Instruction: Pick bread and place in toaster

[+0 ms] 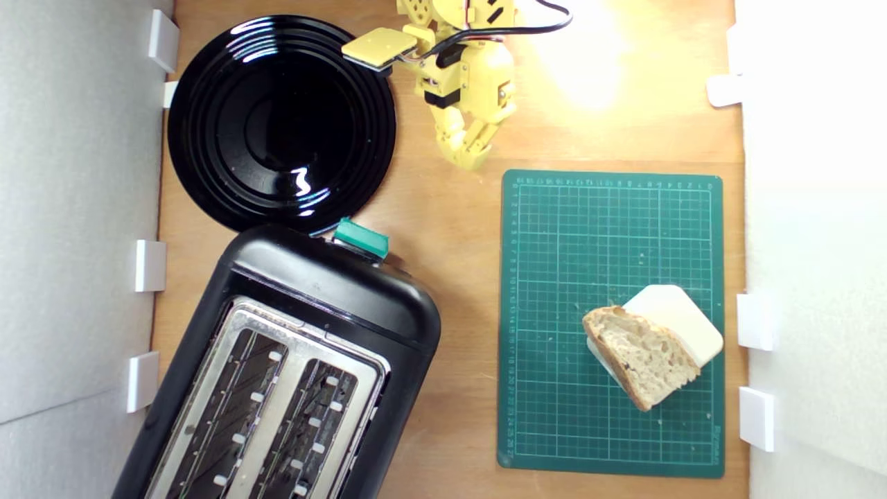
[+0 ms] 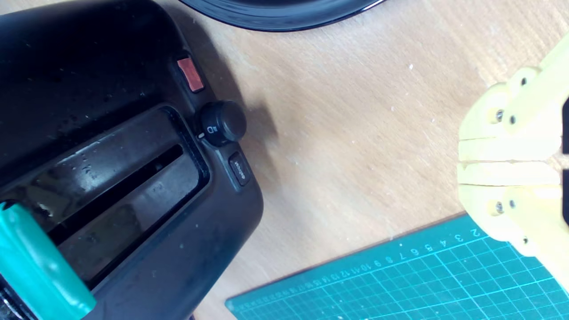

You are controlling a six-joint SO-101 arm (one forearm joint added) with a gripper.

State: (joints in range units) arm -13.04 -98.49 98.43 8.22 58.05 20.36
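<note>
End effector (image 1: 470,156) yellow, fingers pressed together with only a thin seam between them in the wrist view (image 2: 506,161), holding nothing, touching nothing visible; it hangs over bare wooden surface (image 1: 443,229). Bread (image 1: 643,353), wedge with brown crust and holey crumb, lies well apart from end effector, toward the exterior view's lower right, resting partly on a cream block (image 1: 682,320) on the green cutting mat (image 1: 575,242). Mat's near corner sits just beside end effector. Toaster (image 1: 326,298), black with shiny metal top plate, stands near end effector toward the exterior view's lower left; both slots (image 1: 277,409) show only wire guides, no bread inside. Teal lever (image 1: 360,238) at the toaster end nearest end effector; wrist view also shows a round knob (image 2: 222,123) and a red button (image 2: 190,74) there. Black plate (image 1: 280,125) beside end effector on the exterior view's left, nothing in it, rim touching or just beside toaster — cannot tell.
</note>
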